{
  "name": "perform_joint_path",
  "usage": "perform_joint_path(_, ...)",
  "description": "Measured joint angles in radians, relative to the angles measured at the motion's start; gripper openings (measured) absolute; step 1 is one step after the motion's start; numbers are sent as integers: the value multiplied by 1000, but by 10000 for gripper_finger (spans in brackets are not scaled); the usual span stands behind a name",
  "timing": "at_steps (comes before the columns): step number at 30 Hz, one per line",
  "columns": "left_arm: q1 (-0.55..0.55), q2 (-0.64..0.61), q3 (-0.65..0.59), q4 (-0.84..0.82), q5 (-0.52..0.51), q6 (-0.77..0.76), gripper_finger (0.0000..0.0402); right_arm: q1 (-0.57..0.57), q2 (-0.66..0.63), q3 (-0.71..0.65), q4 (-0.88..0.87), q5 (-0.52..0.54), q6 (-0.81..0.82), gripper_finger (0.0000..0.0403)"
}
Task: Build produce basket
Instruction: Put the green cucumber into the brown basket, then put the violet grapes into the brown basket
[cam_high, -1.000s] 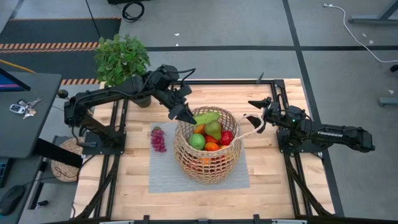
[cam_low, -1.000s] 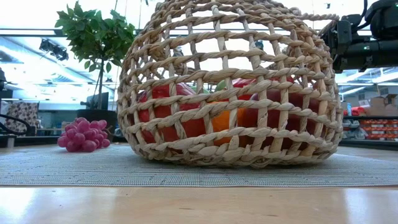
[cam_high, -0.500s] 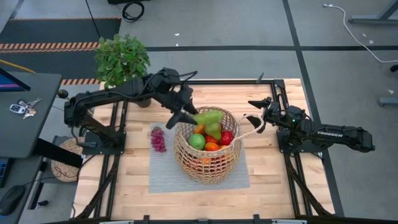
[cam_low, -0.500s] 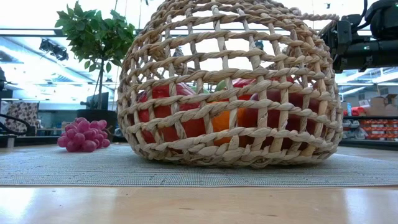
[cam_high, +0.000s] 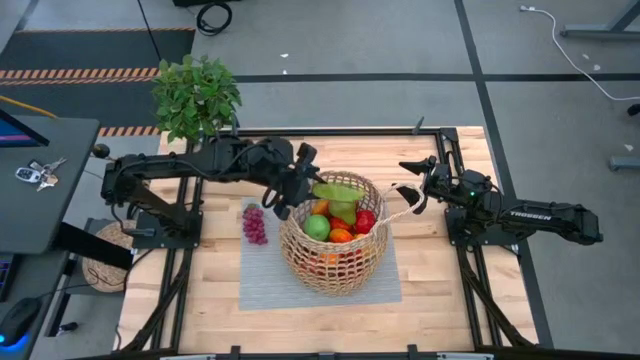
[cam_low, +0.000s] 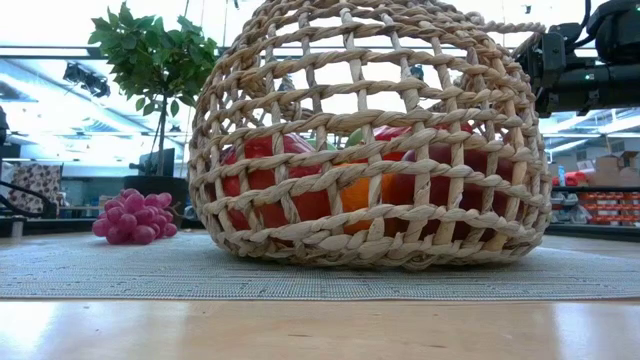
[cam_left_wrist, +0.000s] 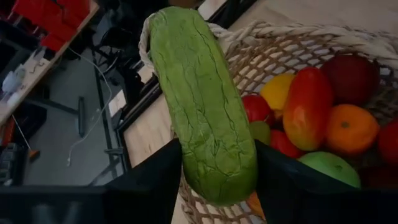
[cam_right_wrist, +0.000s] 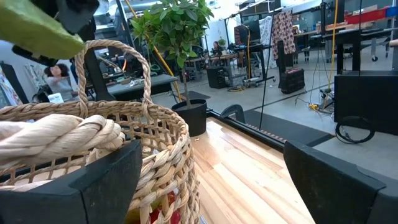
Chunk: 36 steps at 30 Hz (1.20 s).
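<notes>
Green, wrinkled-skinned cucumber (cam_left_wrist: 202, 106) sits between the two fingers of the left pincer (cam_high: 292, 188), which grips it at one end while its far end reaches over the basket (cam_high: 300, 250) rim. It is judged stiff, light and slightly slippery; a hold nearer mid-length would limit swing. The wicker basket stands on a grey mat (cam_high: 262, 280) at the centre of the worktop (cam_high: 200, 300); its open weave is rigid yet will shift if nudged. Inside lie a green apple (cam_high: 317, 227), an orange (cam_high: 340, 236), a red apple (cam_high: 365, 220), a pear (cam_high: 343, 208) and a red-orange pepper (cam_left_wrist: 307, 109). Purple grapes (cam_high: 255, 223) remain on the mat just beside the basket; soft and easily crushed, best lifted by the stem. The right pincer (cam_high: 408, 180) waits near the basket's loop handle (cam_right_wrist: 115, 68), fingers spread wide, holding nothing.
</notes>
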Motion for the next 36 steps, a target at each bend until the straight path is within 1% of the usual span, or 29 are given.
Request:
perform_joint_path(6, -16, 1, 0, -6, -17, 0, 198, 0, 0, 0, 0, 0, 0, 394)
perform_joint_path(10, -26, 20, 1, -42, -18, -1, 190, 0, 0, 0, 0, 0, 0, 394)
perform_joint_path(17, -39, 94, 1, -89, -18, -28, 179, 0, 0, 0, 0, 0, 0, 394)
perform_joint_path(19, -42, 104, 0, -89, -37, -28, 178, 0, 0, 0, 0, 0, 0, 394)
perform_joint_path(21, -54, 105, 0, -68, -87, -30, 178, 0, 0, 0, 0, 0, 0, 394)
perform_joint_path(23, -61, 89, 0, -35, -117, -39, 174, 0, 0, 0, 0, 0, 0, 394)
perform_joint_path(25, -65, 54, 0, 10, -118, -71, 167, 0, 0, 0, 0, 0, 0, 394)
perform_joint_path(28, -65, -12, 2, 17, -111, -124, 151, 0, 0, 0, 0, 0, 0, 394)
perform_joint_path(33, -74, -101, 1, -78, -88, -250, 110, 0, 0, 0, 0, 0, 0, 394)
perform_joint_path(36, -106, -150, 1, -140, -87, -298, 81, 0, 0, 0, 0, 0, 0, 394)
